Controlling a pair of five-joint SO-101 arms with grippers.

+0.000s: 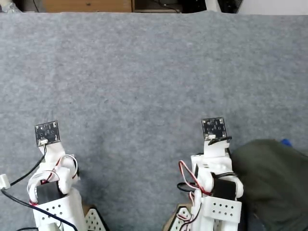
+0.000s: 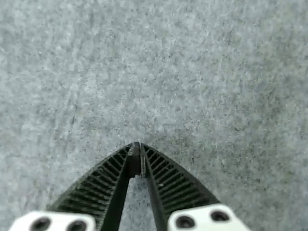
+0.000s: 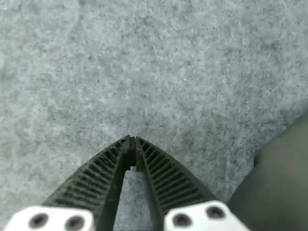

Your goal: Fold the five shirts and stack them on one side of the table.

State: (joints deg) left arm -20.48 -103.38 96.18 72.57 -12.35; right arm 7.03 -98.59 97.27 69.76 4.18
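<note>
We judge this to be a gap between garments, either at the start of the task or between one fold and the next: both arms sit at the near edge of the grey felt table [image 1: 144,72] with nothing in hand. The left gripper [image 2: 135,147] has its ribbed fingers pressed together at the tips over bare felt. The right gripper [image 3: 131,142] is closed the same way and pinches nothing. The task's thing that we can find is a dark green heap of cloth [image 1: 274,178] at the near right, just beside the right arm [image 1: 215,178]; its edge also lies close to the right gripper. The next move, as we read it, calls for the right gripper to spread its fingers, reach to that cloth, and take an edge so a shirt can be drawn onto open felt. The heap is cut off by the right and near edges of the high view, so we cannot tell whether it is one shirt or several, folded or loose. A small blue scrap [image 1: 286,142] at its far edge is too small to identify.
</note>
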